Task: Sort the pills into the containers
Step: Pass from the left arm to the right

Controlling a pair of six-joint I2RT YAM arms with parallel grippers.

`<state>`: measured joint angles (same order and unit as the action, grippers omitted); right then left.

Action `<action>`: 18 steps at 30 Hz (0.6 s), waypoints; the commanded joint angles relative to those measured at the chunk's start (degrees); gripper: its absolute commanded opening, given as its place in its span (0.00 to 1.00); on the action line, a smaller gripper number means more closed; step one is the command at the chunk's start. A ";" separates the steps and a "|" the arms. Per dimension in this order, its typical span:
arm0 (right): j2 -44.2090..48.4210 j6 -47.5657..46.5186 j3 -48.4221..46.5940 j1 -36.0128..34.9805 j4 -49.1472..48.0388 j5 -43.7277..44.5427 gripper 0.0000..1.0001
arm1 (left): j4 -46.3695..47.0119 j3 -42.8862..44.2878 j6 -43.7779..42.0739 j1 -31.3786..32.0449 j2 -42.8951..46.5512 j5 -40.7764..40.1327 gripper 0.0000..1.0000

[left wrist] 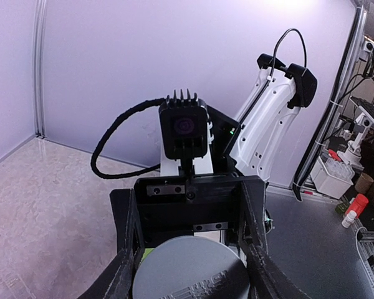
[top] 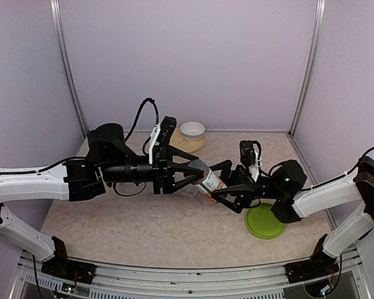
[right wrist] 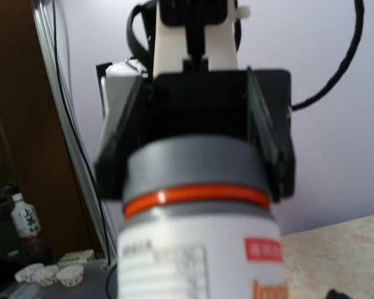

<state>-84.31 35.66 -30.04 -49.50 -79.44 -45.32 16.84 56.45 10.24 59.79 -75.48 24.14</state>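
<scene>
Pills are not visible, presumably inside the pill bottle (top: 207, 180) held almost level in the air over the middle of the table (top: 143, 230), with the left gripper (top: 193, 174) clamped on its grey cap (left wrist: 190, 268) and the right gripper (top: 217, 184) closing around its body. If the cap twists free at this tilt, pills could spill onto the table and miss the clear pill box, which I cannot pick out.
</scene>
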 commanded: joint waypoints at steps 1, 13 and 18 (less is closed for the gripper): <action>-1.58 3.55 0.73 -1.07 -7.24 2.81 0.94 | 8.36 -2.04 1.13 0.50 1.66 -3.11 0.30; -2.09 1.34 1.57 -1.40 -5.91 6.30 0.92 | 9.86 -2.03 2.14 1.27 1.67 -2.20 0.30; -3.06 1.89 0.89 -1.44 -6.93 5.50 0.87 | 10.90 -2.26 2.66 1.51 1.26 -1.80 0.30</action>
<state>-86.19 37.52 -29.19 -50.24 -83.94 -39.97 23.90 54.35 12.19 60.75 -75.44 21.80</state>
